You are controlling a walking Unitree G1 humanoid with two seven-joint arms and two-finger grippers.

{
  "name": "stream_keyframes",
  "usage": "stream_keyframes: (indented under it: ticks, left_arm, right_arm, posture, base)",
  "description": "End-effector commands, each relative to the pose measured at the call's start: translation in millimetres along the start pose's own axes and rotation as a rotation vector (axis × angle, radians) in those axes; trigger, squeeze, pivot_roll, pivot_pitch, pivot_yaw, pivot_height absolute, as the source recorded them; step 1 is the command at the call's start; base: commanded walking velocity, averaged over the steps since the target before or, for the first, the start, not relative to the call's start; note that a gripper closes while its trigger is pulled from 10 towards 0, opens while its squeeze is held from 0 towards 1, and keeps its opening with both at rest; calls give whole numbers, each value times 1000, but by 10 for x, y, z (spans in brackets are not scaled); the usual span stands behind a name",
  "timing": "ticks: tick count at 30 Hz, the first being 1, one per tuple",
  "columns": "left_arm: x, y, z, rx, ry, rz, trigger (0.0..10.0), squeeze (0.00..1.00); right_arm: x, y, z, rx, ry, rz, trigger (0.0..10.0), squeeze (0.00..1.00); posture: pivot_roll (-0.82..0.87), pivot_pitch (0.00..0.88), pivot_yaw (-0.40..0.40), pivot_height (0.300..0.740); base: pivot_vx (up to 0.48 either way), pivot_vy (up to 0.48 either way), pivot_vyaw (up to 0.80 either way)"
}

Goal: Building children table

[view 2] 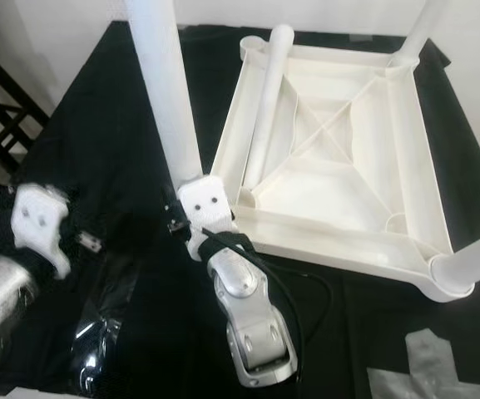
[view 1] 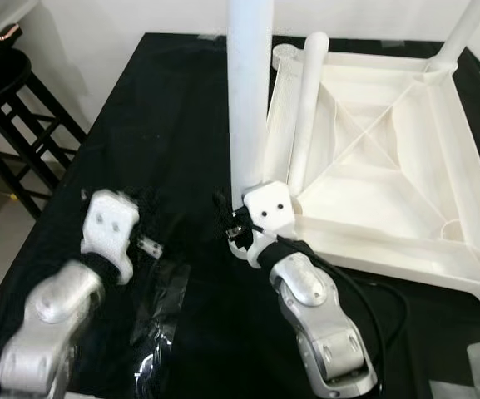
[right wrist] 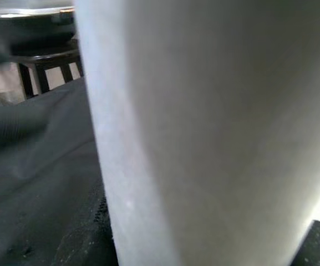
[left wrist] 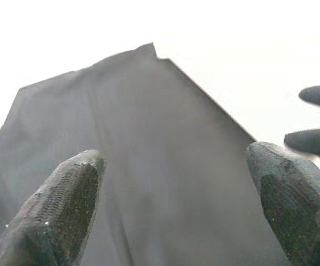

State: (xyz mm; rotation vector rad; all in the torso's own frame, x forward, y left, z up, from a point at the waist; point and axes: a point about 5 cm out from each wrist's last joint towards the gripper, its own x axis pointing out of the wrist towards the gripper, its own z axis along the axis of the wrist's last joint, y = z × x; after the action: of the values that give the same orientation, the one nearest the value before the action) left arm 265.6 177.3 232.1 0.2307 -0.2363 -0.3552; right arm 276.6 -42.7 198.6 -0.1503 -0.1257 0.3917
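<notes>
The white children's table top (view 1: 389, 174) lies upside down on a black cloth. One leg (view 1: 464, 33) stands fitted at its far right corner and another (view 2: 472, 258) at the near right corner. A loose leg (view 1: 308, 108) lies across the left side of the top. A fourth leg (view 1: 249, 91) stands upright at the near left corner, with my right gripper (view 1: 238, 226) shut on its lower end; this leg (right wrist: 204, 133) is very close in the right wrist view. My left gripper (left wrist: 173, 158) hangs open over the bare cloth to the left, and nothing lies between its fingers.
A black stool (view 1: 7, 83) stands off the cloth's left edge. Crumpled clear plastic wrap (view 1: 160, 316) lies on the cloth between my arms. A black cable (view 1: 381, 307) loops beside my right forearm. A grey patch (view 2: 427, 366) marks the cloth at the near right.
</notes>
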Motion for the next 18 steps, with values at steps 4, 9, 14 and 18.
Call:
stream_keyframes:
  ticks: [4,9,14,18]
  left_arm:
    - [39,19,-9,-38,5,-53,10000,0]
    - [40,-59,-29,-84,-2,-99,10000,0]
    - [127,-94,156,-215,-69,-249,10000,0]
    - [234,-132,399,-274,-135,-467,10000,1000]
  right_arm:
    - [-76,123,-496,109,281,-79,10000,0]
    - [-59,2,-449,104,260,-108,10000,0]
    - [-67,-100,-445,86,262,-130,10000,0]
    - [-47,-95,-457,84,263,-134,10000,0]
  posture:
    - [102,225,32,740]
    - [87,224,37,740]
    - [91,216,29,740]
    - [93,210,26,740]
  base:
    - [0,0,0]
    - [0,0,0]
    - [0,0,0]
    - [0,0,0]
